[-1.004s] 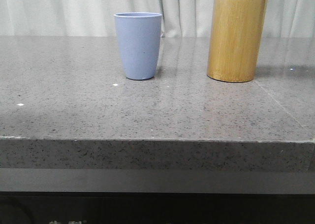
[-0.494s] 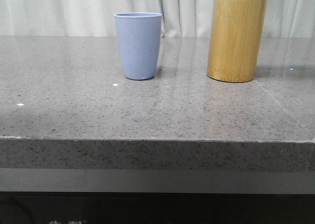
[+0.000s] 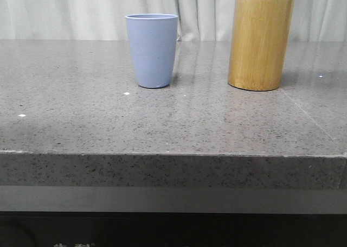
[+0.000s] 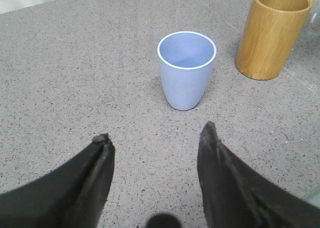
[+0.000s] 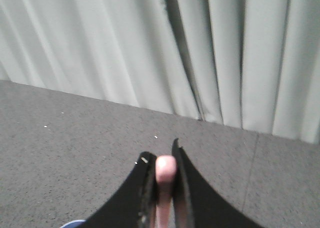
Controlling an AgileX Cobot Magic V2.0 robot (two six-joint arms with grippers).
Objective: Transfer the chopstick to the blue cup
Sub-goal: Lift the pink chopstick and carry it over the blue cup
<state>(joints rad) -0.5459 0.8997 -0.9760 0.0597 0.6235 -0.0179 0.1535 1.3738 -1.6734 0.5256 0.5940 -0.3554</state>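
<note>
2 upright vessels, blue cup (image 3: pixel 152 50) beside bamboo holder (image 3: pixel 261 43); right end effector (image 5: pixel 162 175) clenched around chopstick (image 5: pixel 165 180).

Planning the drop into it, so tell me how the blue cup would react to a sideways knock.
The blue cup tapers to a base narrower than its rim, so a knock near the top could probably tip it. It looks empty in the left wrist view, so likely light and easy to shove. The stone table looks smooth, so it may slide.

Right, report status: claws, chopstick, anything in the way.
Right claw shut on chopstick, above the table. Left claw open, empty, facing blue cup. Cup mouth unobstructed; bamboo holder stands beside it, apart.
</note>
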